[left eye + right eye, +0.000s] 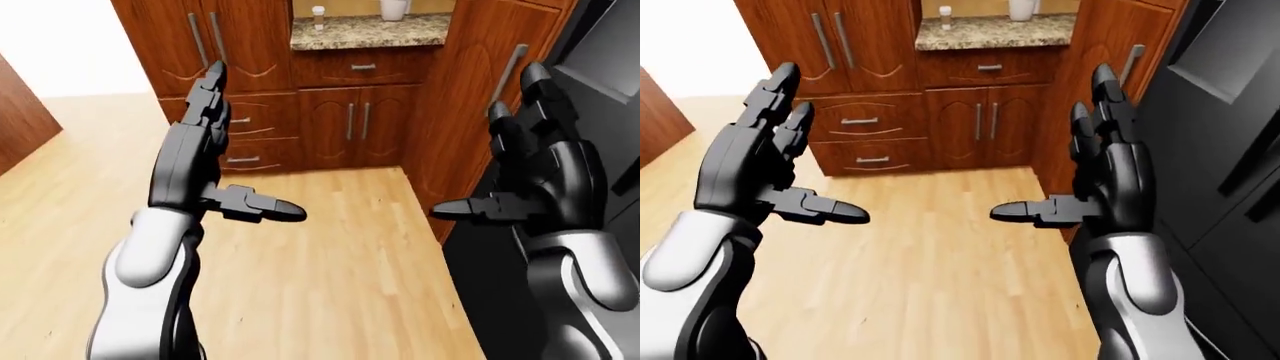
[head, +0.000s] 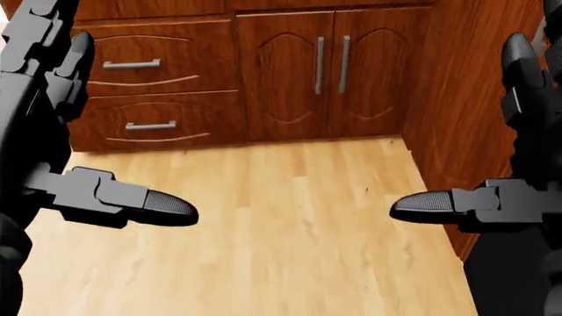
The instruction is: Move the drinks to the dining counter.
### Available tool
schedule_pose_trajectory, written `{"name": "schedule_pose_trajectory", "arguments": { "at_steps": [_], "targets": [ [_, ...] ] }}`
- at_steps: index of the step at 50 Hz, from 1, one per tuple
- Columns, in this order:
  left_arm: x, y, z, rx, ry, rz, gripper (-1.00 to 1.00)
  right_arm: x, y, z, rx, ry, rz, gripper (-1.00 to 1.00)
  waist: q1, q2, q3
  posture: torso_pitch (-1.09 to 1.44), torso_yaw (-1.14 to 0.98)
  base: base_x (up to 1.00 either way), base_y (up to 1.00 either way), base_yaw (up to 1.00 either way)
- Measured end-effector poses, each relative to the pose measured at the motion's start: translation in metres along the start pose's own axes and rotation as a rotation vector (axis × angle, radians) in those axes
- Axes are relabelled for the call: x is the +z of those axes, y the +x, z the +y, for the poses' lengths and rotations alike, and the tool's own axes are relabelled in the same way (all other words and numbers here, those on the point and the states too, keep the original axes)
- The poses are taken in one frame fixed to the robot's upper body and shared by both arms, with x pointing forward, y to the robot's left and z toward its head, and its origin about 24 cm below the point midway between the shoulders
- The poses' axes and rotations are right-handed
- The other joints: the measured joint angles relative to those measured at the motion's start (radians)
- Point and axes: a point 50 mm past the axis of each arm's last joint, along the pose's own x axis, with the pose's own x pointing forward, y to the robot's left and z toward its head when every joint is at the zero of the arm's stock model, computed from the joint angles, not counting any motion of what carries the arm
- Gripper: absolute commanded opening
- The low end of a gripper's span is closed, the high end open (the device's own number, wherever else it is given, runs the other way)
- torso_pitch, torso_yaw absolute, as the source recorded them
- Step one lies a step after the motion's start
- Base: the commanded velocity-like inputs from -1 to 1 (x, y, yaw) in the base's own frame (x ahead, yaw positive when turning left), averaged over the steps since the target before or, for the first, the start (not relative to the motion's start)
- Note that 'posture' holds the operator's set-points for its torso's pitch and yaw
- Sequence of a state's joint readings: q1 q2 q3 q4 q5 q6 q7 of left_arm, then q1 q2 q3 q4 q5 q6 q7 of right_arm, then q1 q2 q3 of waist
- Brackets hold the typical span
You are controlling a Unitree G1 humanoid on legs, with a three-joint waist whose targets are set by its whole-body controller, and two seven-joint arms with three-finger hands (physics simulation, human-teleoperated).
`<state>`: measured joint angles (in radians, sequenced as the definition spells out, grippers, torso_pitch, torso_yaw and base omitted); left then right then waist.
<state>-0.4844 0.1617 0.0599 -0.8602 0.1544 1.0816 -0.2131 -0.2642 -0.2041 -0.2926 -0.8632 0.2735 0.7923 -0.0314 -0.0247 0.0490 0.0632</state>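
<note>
Granite tabletop (image 1: 985, 31) carries two small white containers (image 1: 1021, 9); approach squarely. Left hand (image 1: 760, 169) and right hand (image 1: 1095, 176) are open, empty.

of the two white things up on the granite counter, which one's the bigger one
The white container at the right in the right-eye view, cut off by the top edge. It is wider than the small white bottle standing to its left on the granite counter.

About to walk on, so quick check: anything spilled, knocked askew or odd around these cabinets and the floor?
Nothing stands out. The wood floor shows no spill, the cabinet doors and drawers sit closed, and two small containers stand upright on the granite counter. Both hands, left hand and right hand, are open and empty.
</note>
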Motion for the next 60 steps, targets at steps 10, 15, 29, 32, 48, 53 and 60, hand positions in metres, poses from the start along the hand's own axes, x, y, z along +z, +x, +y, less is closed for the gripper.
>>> {"name": "schedule_pose_trajectory", "arguments": {
  "at_steps": [10,15,29,32,48,53,60],
  "targets": [
    [-0.003,0.003,0.006,0.034,0.014,0.046,1.00,0.001,0.003,0.006,0.037,0.023,0.005,1.00,0.038,-0.049,-0.027,0.00,0.00,1.00,0.00,0.00],
    [0.003,0.005,0.008,0.037,0.025,0.018,1.00,0.010,0.003,0.005,0.034,0.021,-0.044,1.00,0.080,-0.108,-0.058,0.00,0.00,1.00,0.00,0.00],
    [0.013,0.009,-0.001,-0.015,0.026,-0.019,1.00,0.015,0.004,-0.002,-0.003,0.019,-0.060,1.00,0.009,-0.053,-0.051,0.00,0.00,0.99,0.00,0.00],
    [0.005,0.010,0.000,-0.010,0.022,0.025,1.00,0.011,0.004,0.001,0.013,0.035,-0.034,1.00,0.031,-0.028,0.002,0.00,0.00,0.96,0.00,0.00],
    [-0.010,0.009,-0.002,-0.025,0.006,0.114,1.00,-0.004,0.006,-0.006,-0.007,0.099,0.081,1.00,-0.016,-0.113,-0.010,0.00,0.00,0.20,0.00,-0.25],
    [0.010,0.006,-0.002,-0.011,0.023,-0.014,1.00,0.018,0.001,-0.005,0.000,0.068,-0.043,1.00,-0.007,-0.059,-0.023,0.00,0.00,0.00,0.00,-0.50],
    [-0.007,0.007,0.001,0.002,0.016,0.078,1.00,0.004,0.003,0.005,0.051,0.081,0.030,1.00,0.037,-0.026,0.013,0.00,0.00,0.41,0.00,0.00]
  ]
}}
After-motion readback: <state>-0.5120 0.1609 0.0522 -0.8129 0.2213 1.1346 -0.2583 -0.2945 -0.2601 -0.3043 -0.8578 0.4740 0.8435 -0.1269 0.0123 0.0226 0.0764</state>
